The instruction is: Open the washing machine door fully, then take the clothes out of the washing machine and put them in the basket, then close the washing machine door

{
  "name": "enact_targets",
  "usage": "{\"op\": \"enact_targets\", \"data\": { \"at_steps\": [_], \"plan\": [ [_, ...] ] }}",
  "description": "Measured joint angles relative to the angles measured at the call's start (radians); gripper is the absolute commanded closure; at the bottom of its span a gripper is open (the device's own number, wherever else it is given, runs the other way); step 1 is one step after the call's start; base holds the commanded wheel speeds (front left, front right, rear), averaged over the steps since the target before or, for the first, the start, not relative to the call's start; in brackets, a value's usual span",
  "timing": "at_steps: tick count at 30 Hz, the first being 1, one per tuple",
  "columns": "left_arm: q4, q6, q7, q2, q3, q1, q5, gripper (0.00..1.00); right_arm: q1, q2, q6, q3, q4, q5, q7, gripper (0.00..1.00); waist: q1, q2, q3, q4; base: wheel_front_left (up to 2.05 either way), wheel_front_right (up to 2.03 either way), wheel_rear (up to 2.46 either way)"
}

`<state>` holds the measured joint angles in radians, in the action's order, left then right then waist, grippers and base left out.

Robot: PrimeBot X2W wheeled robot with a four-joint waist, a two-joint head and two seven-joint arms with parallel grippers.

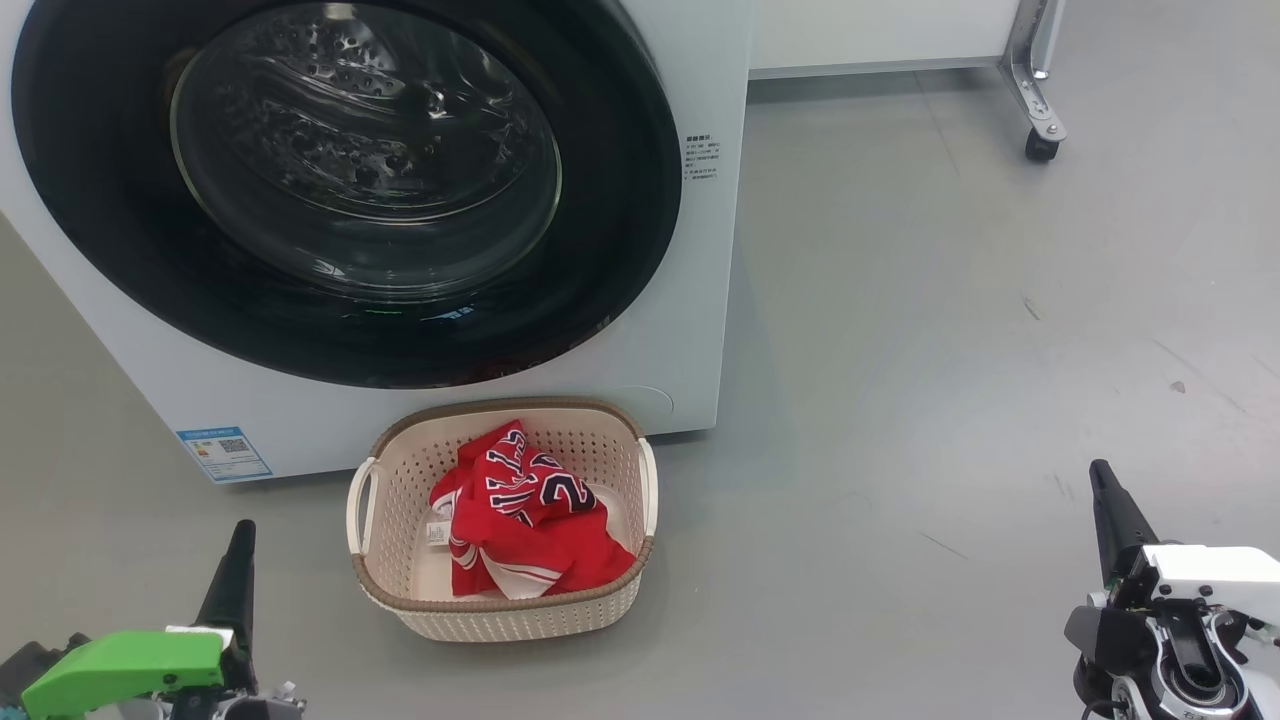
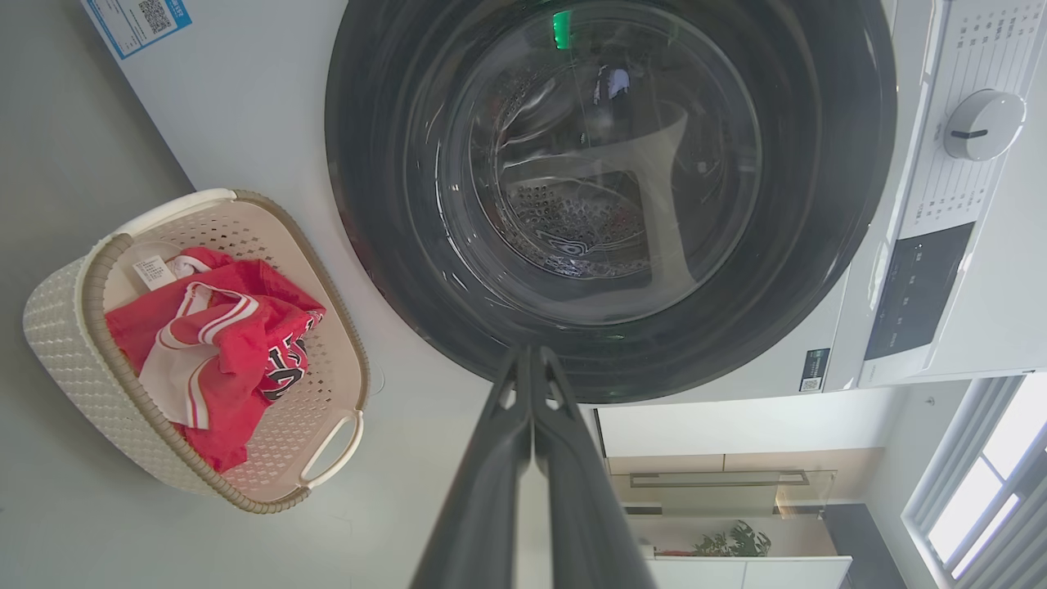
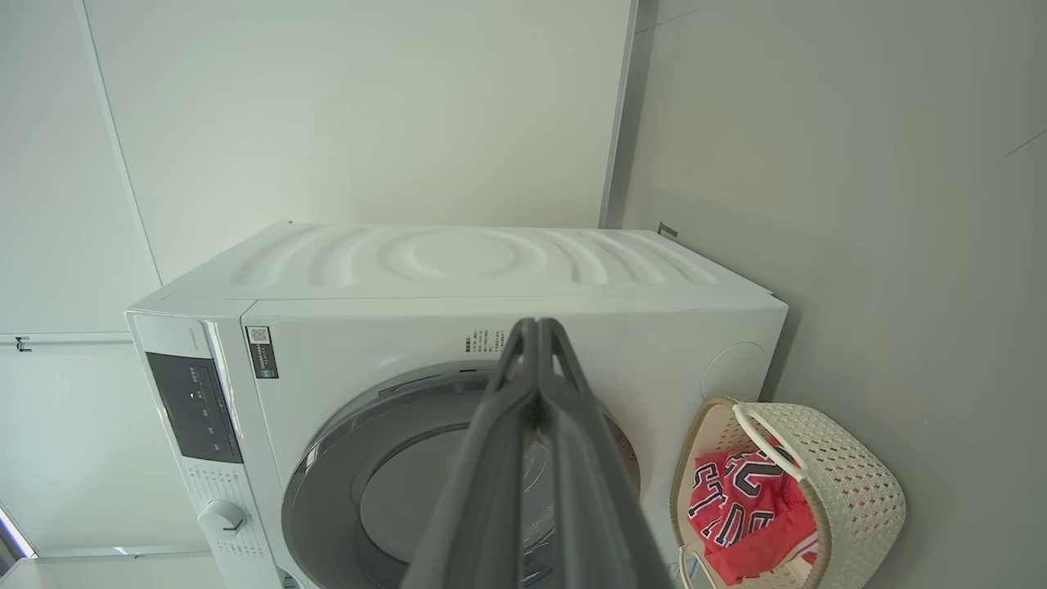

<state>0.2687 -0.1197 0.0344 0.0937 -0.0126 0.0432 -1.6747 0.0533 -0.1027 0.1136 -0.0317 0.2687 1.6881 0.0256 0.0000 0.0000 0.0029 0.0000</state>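
Door and machine: the large round door with a wide glossy black rim and bulging clear glass window [image 1: 365,165] sits flush against the front of the big white front-loading washing machine [image 1: 700,340]. It reads as shut, though the latch itself cannot be checked.

Through the glass the perforated steel drum [image 2: 572,221] shows, with no red fabric visible in it.

The small cream perforated plastic basket with a brown woven-look rim [image 1: 520,615] stands on the grey floor [image 1: 900,400] just in front of the machine, below the door. The red sports garments with white stripes and dark white-edged numbers [image 1: 530,530] lie heaped inside it, nothing draped over the rim.

Both arms are drawn well back from the machine's front. The left claw [image 1: 243,535] has its fingers pressed together and is empty. The right claw [image 1: 1102,480] is the same, off beyond the machine's right edge.

Judgement: opening, unloading and closing all look done. The only doubt is a garment hidden deep in the drum.
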Motion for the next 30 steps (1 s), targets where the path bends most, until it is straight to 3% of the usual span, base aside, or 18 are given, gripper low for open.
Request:
{"op": "enact_targets", "data": {
  "at_steps": [30],
  "plan": [
    [0.007, 0.000, 0.004, 0.000, 0.003, 0.003, 0.000, 1.00, 0.001, 0.001, 0.002, -0.003, 0.005, 0.000, 0.006, 1.00, 0.0000, 0.0000, 0.000, 0.000, 0.00, 0.00, 0.00]
  ]
}}
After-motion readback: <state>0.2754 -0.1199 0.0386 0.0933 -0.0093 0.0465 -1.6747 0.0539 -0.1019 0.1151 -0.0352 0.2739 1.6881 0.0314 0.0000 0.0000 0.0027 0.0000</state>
